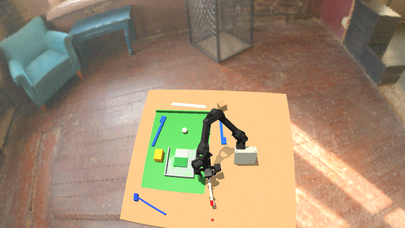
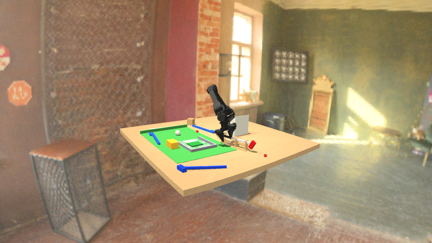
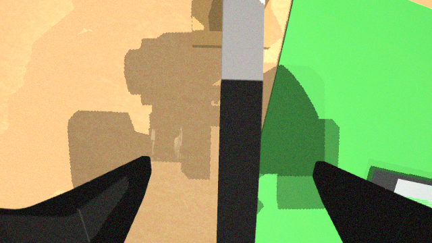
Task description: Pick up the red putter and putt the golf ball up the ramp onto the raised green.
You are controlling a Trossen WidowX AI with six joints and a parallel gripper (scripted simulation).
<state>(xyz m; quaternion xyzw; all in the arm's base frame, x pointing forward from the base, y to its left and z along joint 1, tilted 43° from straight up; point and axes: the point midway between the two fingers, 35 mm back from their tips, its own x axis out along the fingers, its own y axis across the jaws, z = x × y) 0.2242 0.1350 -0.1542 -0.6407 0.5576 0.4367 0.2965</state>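
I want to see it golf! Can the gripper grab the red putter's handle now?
Probably yes. The open gripper straddles the red putter, its black handle between the fingers, nothing blocking.

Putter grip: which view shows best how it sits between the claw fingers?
Wrist view: the black grip runs between the open claw's fingers, untouched. In the top view the arm hides the grip; only the shaft and red head show. Exterior view: too small.

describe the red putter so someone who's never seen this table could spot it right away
Start at the green mat on the tan table; just off the mat's near right corner, under the open gripper, lies the red putter. It is propped on a small wooden stand, and its shaft is black then white with a red head, unlike the three all-blue putters.
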